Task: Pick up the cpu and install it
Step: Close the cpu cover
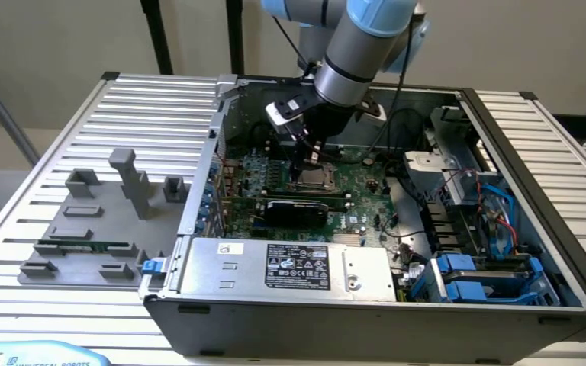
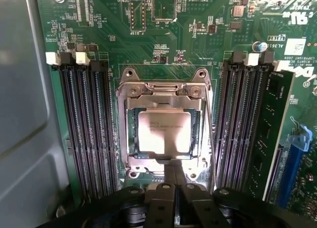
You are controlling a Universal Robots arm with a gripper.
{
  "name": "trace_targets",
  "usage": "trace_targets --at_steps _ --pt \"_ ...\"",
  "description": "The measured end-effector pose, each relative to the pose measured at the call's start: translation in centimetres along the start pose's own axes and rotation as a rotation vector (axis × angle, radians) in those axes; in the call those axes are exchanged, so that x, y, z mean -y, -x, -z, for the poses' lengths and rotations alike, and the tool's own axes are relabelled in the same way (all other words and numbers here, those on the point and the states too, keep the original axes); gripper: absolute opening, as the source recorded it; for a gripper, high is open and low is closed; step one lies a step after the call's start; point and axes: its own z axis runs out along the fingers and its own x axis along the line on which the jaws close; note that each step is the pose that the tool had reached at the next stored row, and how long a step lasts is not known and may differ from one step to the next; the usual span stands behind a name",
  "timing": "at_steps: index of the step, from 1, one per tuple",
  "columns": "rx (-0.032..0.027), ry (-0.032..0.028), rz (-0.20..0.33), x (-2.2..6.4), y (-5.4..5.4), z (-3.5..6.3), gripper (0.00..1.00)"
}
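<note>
The cpu (image 2: 164, 132) has a brushed, silvery-beige metal top with a dull sheen. The socket frame (image 2: 163, 92) around it is bare steel, brighter and smooth. The motherboard (image 2: 114, 40) looks lacquered green and faintly glossy, and its memory slots (image 2: 84, 129) are black plastic. The tool (image 2: 173, 166) is matt black. Over on the exterior view's left, the tabletop (image 1: 140, 114) is ribbed satin aluminium, and the fixture blocks (image 1: 130, 179) are matt grey plastic. The power supply (image 1: 272, 263) is plain sheet metal.

The two dark fingers (image 2: 163, 203) point down at a slight tilt and are closed tight against each other, tip to tip. Directly above them sits the grey wrist (image 1: 342, 76), and the arm (image 1: 359, 42) rises from there, leaning toward the exterior view's right.
</note>
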Motion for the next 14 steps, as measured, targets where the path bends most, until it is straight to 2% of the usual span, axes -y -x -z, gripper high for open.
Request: trace_targets --at_steps 9,14 --pt "-0.0083 -0.0001 0.002 -0.04 0.0 -0.58 0.11" --pt "-0.0103 -0.0003 0.003 -0.04 0.01 -0.67 0.11"
